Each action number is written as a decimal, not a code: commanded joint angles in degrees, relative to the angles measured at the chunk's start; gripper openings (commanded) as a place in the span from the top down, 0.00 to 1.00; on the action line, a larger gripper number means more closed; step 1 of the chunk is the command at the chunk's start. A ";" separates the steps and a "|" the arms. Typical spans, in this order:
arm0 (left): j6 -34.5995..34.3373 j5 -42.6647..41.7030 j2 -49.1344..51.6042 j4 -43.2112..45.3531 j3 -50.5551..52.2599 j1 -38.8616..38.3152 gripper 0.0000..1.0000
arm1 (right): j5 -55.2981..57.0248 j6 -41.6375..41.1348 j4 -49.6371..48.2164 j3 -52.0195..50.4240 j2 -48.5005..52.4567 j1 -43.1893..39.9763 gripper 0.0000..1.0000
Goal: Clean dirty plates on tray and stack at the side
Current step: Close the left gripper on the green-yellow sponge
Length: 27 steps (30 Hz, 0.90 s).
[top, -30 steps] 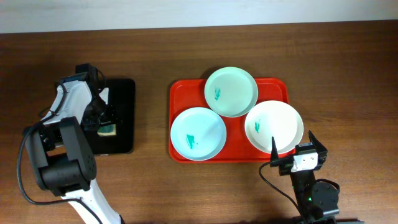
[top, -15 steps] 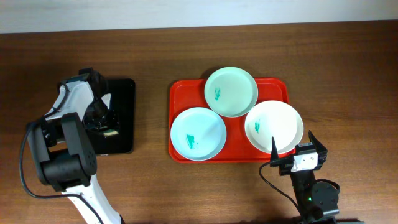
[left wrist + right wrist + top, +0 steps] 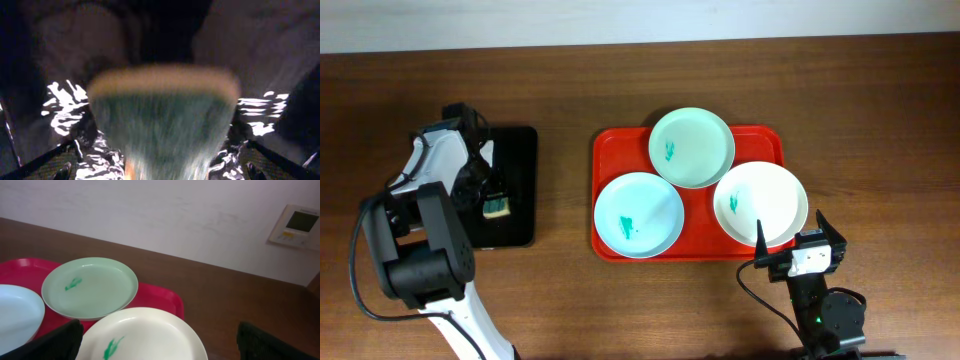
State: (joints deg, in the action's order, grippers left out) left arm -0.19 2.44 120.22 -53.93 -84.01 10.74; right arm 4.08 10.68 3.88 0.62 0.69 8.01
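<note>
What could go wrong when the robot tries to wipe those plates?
The sponge might drop if gripped badly: whether the left gripper has really gripped it is unclear. The white plate sticks out over the rim of the red tray, so pressing could tip it. The mint plate seems to rest on its neighbours and may slide.

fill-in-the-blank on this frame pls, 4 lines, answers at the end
The red tray holds ____ plates.
The white plate and the mint green plate each carry a smear coloured ____.
The plate nearest the left edge of the overhead view is the pale ____ one.
The sponge is over the ____ tray.
Missing words: three; green; blue; black.
</note>
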 commanded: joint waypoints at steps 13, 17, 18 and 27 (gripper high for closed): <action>-0.17 0.81 1.95 11.08 0.81 -0.09 1.00 | 1.11 0.00 0.28 -0.31 -0.22 -0.15 0.02; -0.17 0.81 1.90 7.19 -0.28 -0.09 0.01 | 1.11 0.00 0.28 -0.31 -0.22 -0.15 0.02; -0.17 0.81 1.90 5.84 -0.76 -0.09 0.01 | 1.11 0.00 0.28 -0.31 -0.22 -0.15 0.02; -0.20 0.79 1.90 -2.29 -2.34 -0.09 0.14 | 1.09 0.00 0.28 -0.31 -0.22 -0.15 0.02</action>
State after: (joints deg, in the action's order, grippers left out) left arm -0.34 3.03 120.66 -56.14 -85.41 10.66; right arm 4.08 10.72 3.88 0.62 0.69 8.01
